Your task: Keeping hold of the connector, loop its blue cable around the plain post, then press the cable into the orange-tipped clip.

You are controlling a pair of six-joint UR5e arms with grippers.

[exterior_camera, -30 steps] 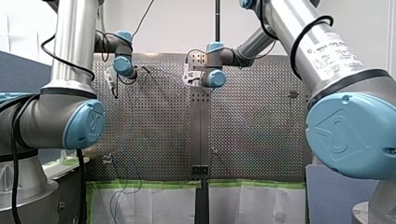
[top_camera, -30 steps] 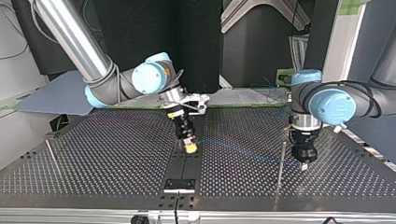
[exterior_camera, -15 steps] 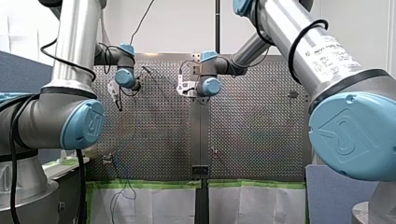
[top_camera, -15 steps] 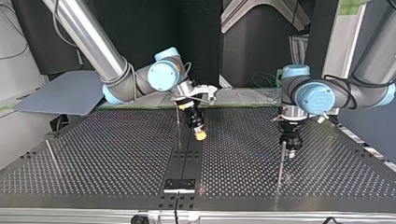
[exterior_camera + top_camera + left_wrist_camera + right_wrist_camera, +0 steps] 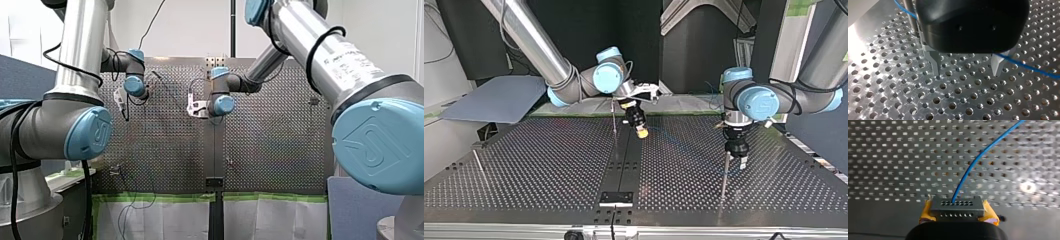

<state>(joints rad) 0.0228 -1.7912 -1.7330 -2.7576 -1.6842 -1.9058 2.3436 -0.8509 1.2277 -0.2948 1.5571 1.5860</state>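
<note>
1. The yellow pads of my right gripper are clamped on the grey connector. It sits crosswise between them, with its rows of small holes facing outward.
2. The blue cable leaves the middle of the connector and runs away ahead of the gripper, above the perforated table.
3. The two metal fingers of my left gripper stand wide apart with nothing between them. Their tips are close over the table's holes.
4. In the left wrist view, the cable comes out from behind one finger and trails off to that side. On the other side it crosses the plain post, which stands just beside the gripper's black body.
5. In the top view, my right gripper hangs tilted at the upper middle of the frame. It is over the far end of the dark centre strip, and a thin rod stands just beside it.
6. My left gripper points straight down, right of the frame's middle, by the top of the plain post. I cannot tell whether they touch.
7. The cable shows faintly between the two grippers, low over the table.
</note>
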